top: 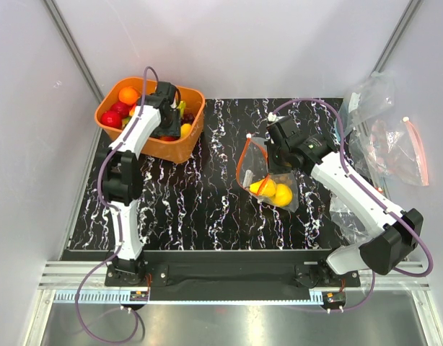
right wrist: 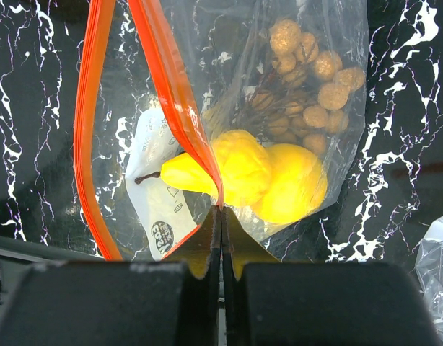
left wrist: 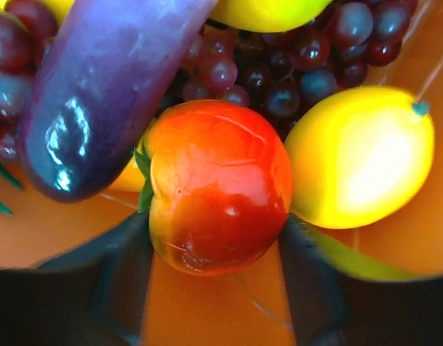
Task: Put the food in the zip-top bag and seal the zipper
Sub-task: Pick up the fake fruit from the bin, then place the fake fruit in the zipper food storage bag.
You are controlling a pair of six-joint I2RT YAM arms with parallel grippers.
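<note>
The zip-top bag [top: 270, 176] lies on the black marbled mat, its mouth held open. My right gripper [top: 269, 154] is shut on its orange-red zipper [right wrist: 171, 94], pinched at the fingertips [right wrist: 221, 210]. Inside the bag are a yellow pear [right wrist: 229, 169], a yellow lemon [right wrist: 297, 184] and a brown berry cluster [right wrist: 308, 86], with the white label [right wrist: 160, 205] under the strip. My left gripper [top: 168, 128] is down in the orange basket [top: 106, 109], its fingers [left wrist: 120, 267] against both sides of a red-orange fruit [left wrist: 218, 187].
In the basket a purple eggplant [left wrist: 99, 94], a yellow lemon [left wrist: 358, 158] and dark grapes [left wrist: 294, 65] crowd round the fruit. Other clear bags [top: 391, 144] lie at the mat's right edge. White walls stand close on both sides.
</note>
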